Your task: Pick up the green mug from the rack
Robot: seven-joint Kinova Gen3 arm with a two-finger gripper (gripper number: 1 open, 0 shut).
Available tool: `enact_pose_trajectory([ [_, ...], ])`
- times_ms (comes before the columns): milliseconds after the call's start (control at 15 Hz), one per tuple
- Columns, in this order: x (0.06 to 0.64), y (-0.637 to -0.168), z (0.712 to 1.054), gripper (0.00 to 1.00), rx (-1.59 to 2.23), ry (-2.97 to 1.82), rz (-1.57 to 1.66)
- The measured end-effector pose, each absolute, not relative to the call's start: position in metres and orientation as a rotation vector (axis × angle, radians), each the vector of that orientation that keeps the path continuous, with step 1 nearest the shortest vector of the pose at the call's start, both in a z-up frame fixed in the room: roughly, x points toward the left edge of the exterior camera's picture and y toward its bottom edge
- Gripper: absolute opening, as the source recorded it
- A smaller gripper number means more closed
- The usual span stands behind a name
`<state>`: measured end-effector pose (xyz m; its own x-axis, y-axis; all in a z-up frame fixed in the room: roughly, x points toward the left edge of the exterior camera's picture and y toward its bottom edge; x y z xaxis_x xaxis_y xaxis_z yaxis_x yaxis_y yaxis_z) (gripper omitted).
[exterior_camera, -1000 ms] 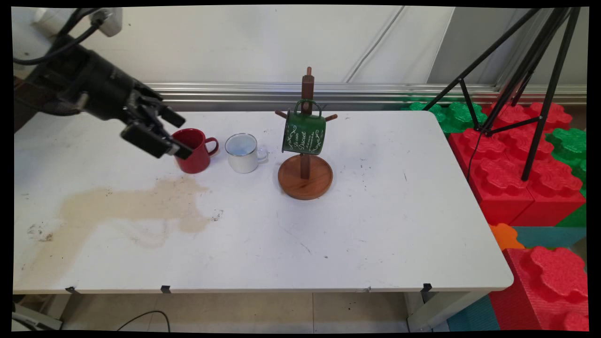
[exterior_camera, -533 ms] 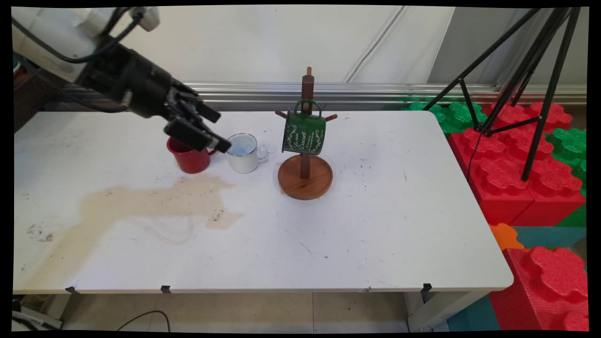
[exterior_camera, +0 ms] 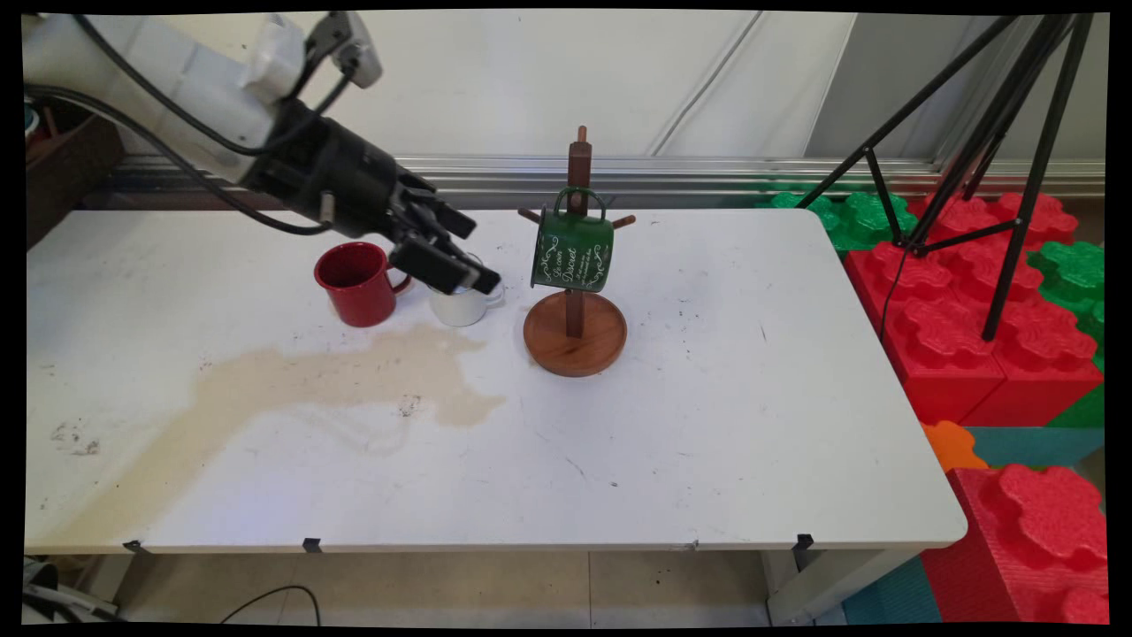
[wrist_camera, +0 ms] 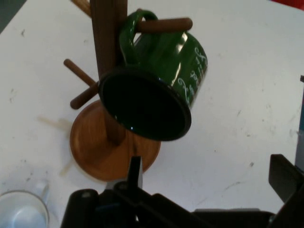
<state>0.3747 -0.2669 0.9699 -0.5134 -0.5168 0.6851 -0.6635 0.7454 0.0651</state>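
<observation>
White table [exterior_camera: 707, 425] with the arm's tan shadow [exterior_camera: 292, 389], pale wall [exterior_camera: 531, 80] behind, jaws spread above white mug [exterior_camera: 458, 305].

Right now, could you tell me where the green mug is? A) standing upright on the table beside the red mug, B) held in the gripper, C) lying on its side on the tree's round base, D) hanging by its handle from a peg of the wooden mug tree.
D: the green mug hangs tilted by its handle from a peg of the wooden mug tree, clear of the base; the gripper is apart from it, over the white mug.
</observation>
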Motion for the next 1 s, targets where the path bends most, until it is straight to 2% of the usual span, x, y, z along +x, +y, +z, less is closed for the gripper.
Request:
enact_pose_trajectory([
  [1000, 0.327, -0.307, 0.921, 1.0, 0.843, -2.188, 0.264],
])
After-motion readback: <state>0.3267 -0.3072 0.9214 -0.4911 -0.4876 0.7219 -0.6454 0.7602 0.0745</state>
